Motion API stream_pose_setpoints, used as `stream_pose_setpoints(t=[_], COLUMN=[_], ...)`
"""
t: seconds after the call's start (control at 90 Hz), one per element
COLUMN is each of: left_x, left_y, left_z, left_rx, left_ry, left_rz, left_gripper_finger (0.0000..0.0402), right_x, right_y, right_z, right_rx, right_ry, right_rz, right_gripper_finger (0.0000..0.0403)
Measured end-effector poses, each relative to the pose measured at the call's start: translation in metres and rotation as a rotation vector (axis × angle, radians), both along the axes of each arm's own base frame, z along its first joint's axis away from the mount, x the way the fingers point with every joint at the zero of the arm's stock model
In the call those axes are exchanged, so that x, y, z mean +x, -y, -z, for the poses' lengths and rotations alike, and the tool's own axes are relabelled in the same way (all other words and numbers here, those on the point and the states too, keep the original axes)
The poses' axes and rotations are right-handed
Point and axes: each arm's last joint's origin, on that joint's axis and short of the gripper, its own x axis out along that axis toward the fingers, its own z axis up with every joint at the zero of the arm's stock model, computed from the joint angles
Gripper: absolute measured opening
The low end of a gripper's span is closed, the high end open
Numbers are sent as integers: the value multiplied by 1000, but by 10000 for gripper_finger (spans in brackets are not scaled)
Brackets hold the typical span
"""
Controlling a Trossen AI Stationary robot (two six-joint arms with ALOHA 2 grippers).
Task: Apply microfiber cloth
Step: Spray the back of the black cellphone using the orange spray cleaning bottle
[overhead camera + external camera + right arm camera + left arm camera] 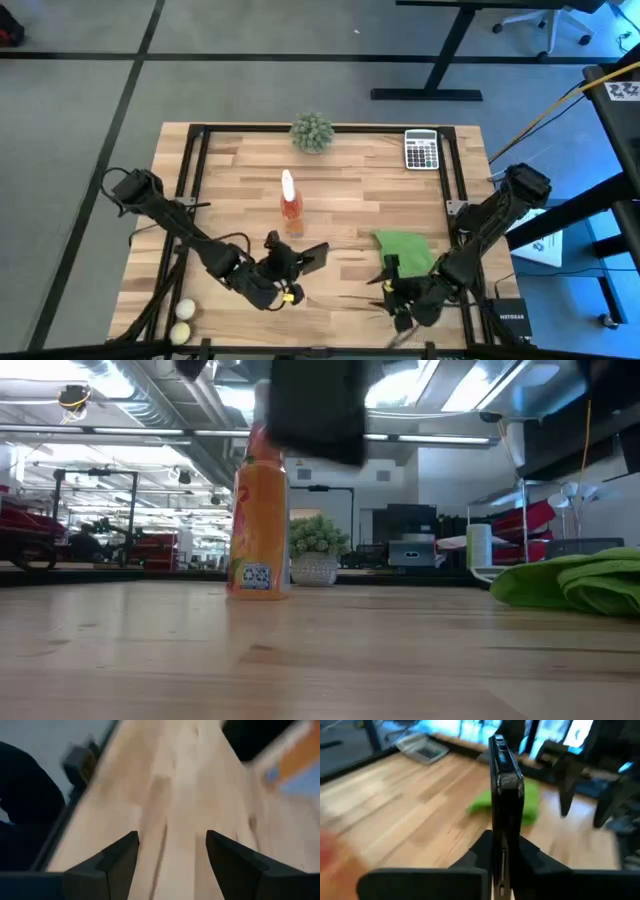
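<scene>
1. Left gripper (300,262) sits low over the near middle of the table (240,180), and from its wrist camera the fingers are clamped on a thin dark slab (504,795) held on edge; it looks like a phone or a small screen, though I can't tell which.
2. The microfiber cloth (405,250) lies rumpled on the wood toward the right side, bright green, nothing on top of it. From table height its folds bunch up at the edge (580,582).
3. Right gripper (172,852) is down near the front edge, close beside the cloth, fingers spread wide with bare wood between them. It holds nothing.
4. The orange spray bottle (291,203) stands upright mid-table, well apart from the cloth.
5. How will that cloth handle? Soft, light and limp, I'd say: it should sag and drape once lifted, and a pinch could slide off a single layer.
6. Best bet looks like one of those raised folds, pinched where the fabric is doubled.
</scene>
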Motion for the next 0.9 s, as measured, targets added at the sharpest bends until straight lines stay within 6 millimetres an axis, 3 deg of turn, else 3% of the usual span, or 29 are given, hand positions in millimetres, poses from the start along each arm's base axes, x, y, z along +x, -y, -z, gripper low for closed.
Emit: stream_pose_setpoints(t=[0.111, 0.222, 0.456, 0.689, 0.9], left_x=[-20, -46, -86, -124, -132], left_y=[10, 17, 2, -35, -60], left_z=[1, -11, -33, -44, -51], left_rx=[-17, -42, -60, -41, -40], left_ry=[2, 45, 17, -58, -98], left_rz=[-39, -66, -88, -223, -339], left_gripper_finger=[14, 14, 15, 15, 15], right_x=[17, 45, 100, 116, 121], right_y=[20, 53, 141, 212, 243], right_z=[0, -2, -17, -34, -45], right_rx=[-64, -97, 126, 291, 328], right_ry=[13, 22, 117, 286, 430], right_rz=[77, 115, 38, -32, -123], right_gripper_finger=[216, 216, 216, 226, 292])
